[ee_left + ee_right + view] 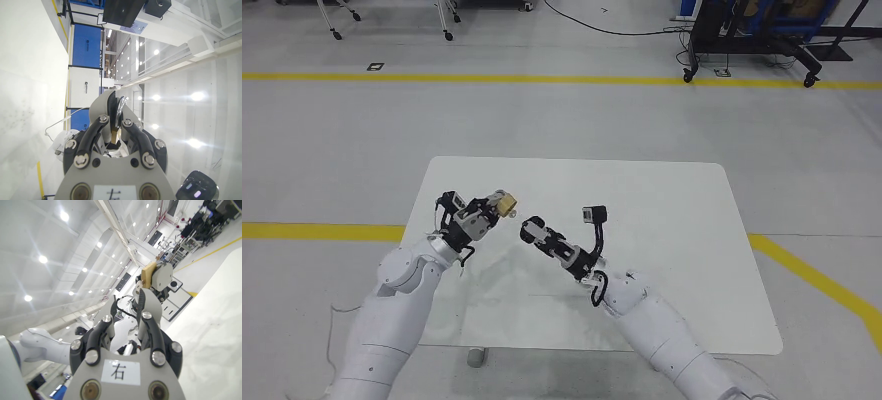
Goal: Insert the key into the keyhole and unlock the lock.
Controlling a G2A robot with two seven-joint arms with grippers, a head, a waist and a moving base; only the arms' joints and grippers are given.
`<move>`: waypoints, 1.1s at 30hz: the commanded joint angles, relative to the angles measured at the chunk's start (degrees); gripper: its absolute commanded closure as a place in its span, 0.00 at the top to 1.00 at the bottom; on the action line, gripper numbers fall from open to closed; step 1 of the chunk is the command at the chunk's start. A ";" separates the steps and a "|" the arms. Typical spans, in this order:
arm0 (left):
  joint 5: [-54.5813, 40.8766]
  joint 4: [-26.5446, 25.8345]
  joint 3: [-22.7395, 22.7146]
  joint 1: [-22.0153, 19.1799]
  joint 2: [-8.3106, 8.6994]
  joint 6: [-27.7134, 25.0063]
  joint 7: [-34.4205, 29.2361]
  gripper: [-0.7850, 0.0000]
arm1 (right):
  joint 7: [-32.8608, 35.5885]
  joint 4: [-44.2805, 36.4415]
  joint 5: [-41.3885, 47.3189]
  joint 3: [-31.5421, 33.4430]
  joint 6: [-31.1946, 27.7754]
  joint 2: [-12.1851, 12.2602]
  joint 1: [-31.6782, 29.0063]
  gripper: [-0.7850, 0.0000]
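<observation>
above the surface (pixel 672 200): brass lock (pixel 505 204), held in the air over its left part, well clear of the top.
lock: gripped across its flat faces, shackle (pixel 121 107) pointing up between the fingertips in the left wrist view; bottom face turned toward the other arm.
key (pixel 139 286): small silvery head jutting from that bottom face; looks seated in the keyhole, itself hidden behind the head, so depth cannot be told.
key axis: runs out of the lock toward the right pincer (pixel 128 295), roughly in line with that pincer's reach.
left pincer (pixel 485 211): closed tight on the lock body, serving as the vice.
right pincer: partly open, holding nothing; one fingertip (pixel 145 294) just beside the key head, the other well off to the side.
nearer arm: right, by far; key head just ahead of its fingertips, off-centre toward one finger.
coming move, as a judgement: shift sideways to centre the key head between the fingers, close on its flat sides, then roll the wrist about the key's axis.
risk: closing off-centre could nudge the key askew or push the lock within the left grip.
</observation>
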 commanded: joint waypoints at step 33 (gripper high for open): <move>2.46 -3.35 2.35 1.67 -0.31 -2.27 -1.95 0.00 | 38.96 9.66 38.17 1.70 33.16 -0.65 6.79 0.32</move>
